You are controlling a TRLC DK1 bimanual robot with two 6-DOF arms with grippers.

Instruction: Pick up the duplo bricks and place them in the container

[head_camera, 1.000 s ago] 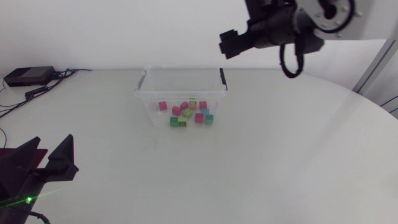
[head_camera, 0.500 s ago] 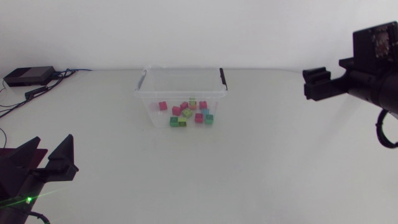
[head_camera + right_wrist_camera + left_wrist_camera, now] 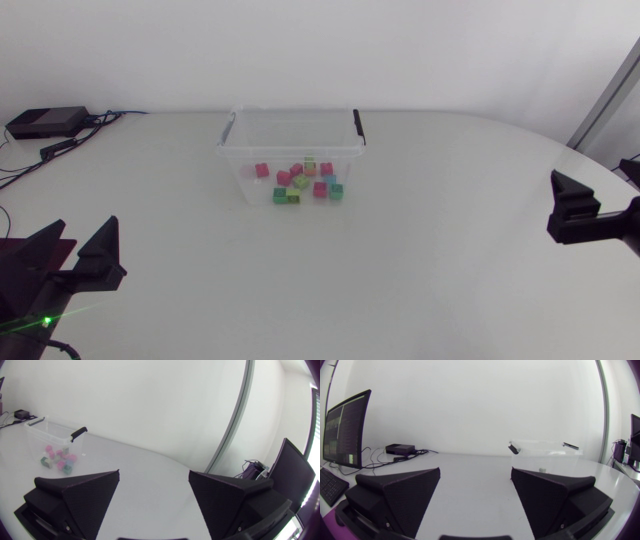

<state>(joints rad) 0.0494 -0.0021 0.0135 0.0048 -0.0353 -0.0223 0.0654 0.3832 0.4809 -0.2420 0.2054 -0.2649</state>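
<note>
Head view: left gripper (image 3: 85,232) well above the white table (image 3: 420,290), both wedge fingers spread wide, nothing between them. Across the table, right gripper (image 3: 592,185) likewise splayed and empty. Well ahead of both grippers and roughly midway between them, clear plastic container with black handle clips (image 3: 290,152), upright on the table. Clustered on its floor, small duplo bricks in pink, green, yellow and teal (image 3: 303,183); perhaps ten, too small to count surely.

Left wrist view: container ahead of the gripper, showing just past the tip of its right-hand finger, bricks mostly hidden behind that finger. Far ahead, toward the left-hand finger's side, small black box with cables (image 3: 400,449).

Right wrist view: container far ahead, beyond the left-hand finger, coloured bricks visible through its clear wall.
</note>
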